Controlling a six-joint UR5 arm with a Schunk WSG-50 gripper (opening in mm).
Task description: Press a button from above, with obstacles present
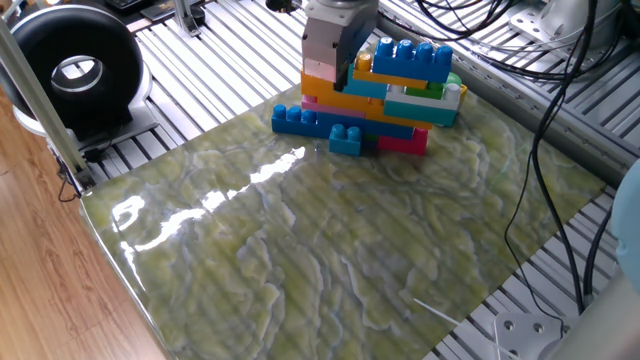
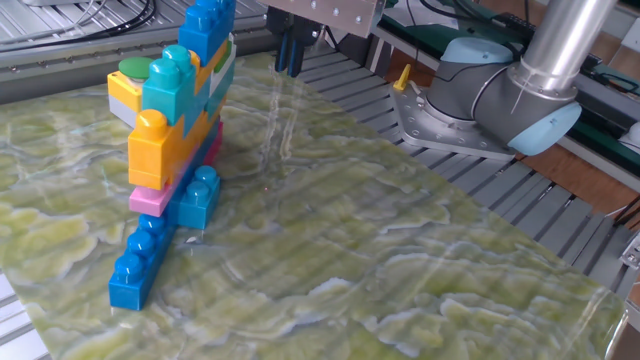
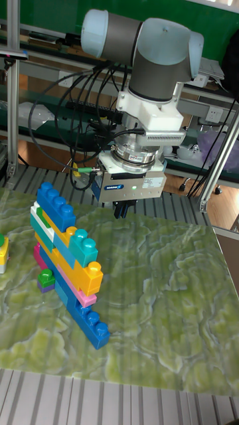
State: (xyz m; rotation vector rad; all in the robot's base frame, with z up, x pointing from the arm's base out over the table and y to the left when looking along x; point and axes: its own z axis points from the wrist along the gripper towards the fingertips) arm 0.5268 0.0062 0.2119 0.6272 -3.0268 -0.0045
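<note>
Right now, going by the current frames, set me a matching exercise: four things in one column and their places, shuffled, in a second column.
Things:
1. gripper
2. long blue brick
3. shorter dark blue brick
4. black ring

Places:
A. on top of the brick pile
B. off the mat, on the slatted table
C. in the air beside the pile
D. bottom of the pile, lying on the mat

Pairs: 1-C, 2-D, 3-A, 4-B.
</note>
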